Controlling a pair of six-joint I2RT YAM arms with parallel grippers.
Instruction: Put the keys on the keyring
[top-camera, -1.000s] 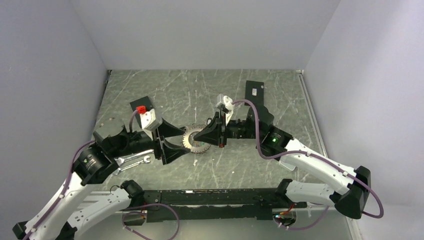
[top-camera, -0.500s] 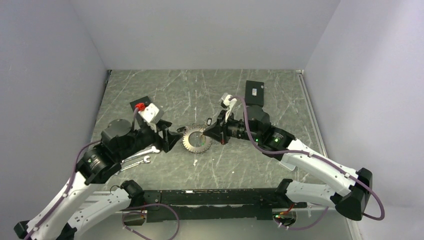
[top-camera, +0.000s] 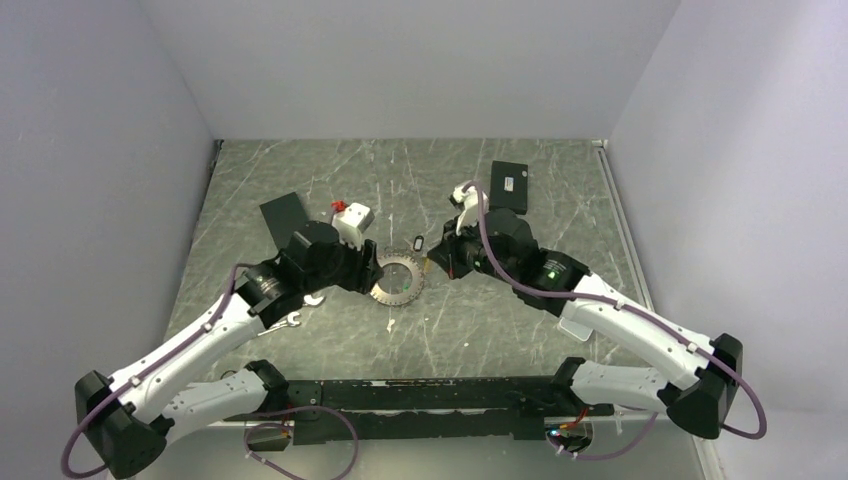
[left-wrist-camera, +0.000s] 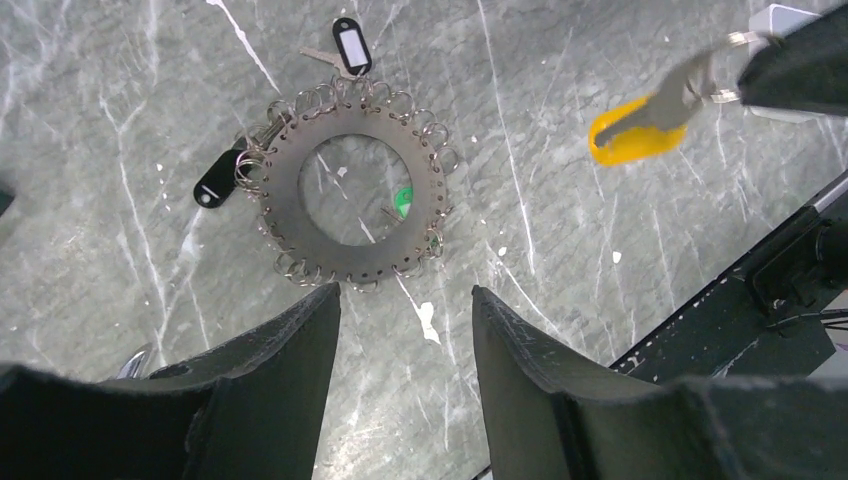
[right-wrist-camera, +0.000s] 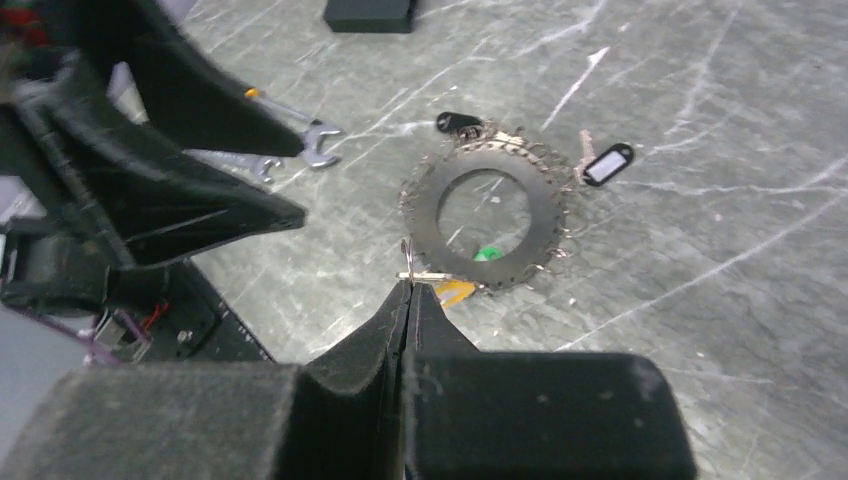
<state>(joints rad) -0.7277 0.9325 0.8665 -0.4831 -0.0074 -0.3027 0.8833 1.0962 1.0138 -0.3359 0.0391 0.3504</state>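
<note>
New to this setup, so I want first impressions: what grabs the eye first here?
A toothed grey keyring lies flat at the centre of the table, fringed with tiny rings and two black tags. The right fingers pinch a yellow-headed key beside its rim, while the left fingers hang open above it.

Top external: high, behind the arm bases at 6 o'clock, tilted down, far off, takes in the whole table (top-camera: 300, 180). Left wrist: close, nearly straight down past the left gripper (left-wrist-camera: 405, 292) at 6 o'clock; yellow-headed key (left-wrist-camera: 630, 135) at 2 o'clock. Right wrist: low, oblique, looking over the right gripper (right-wrist-camera: 408, 285) at 6 o'clock, left gripper at 9 o'clock. All three views share the keyring (left-wrist-camera: 290, 195).
</note>
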